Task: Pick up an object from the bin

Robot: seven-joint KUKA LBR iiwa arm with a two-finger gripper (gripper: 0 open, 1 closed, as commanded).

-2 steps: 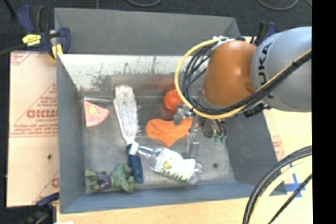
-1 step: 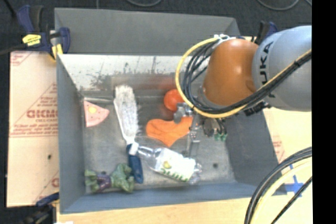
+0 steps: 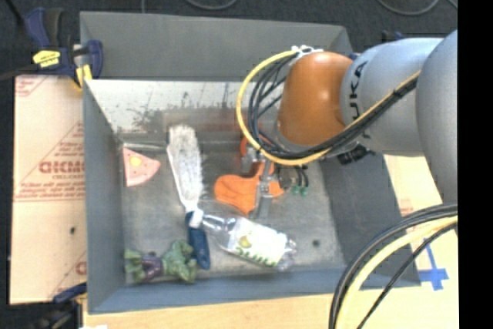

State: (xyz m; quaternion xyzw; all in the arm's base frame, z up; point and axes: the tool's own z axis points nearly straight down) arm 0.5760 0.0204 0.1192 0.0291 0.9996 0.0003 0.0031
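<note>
Now the gripper (image 3: 264,185) sits at the orange lump (image 3: 233,193) mid bin (image 3: 343,204); grip state I cannot tell, nothing lifted yet.

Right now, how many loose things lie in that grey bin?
5: pink wedge at left, white brush centre-left, orange lump beneath the tool, clear bottle front centre, green toy front left. The arm may hide more.
</note>
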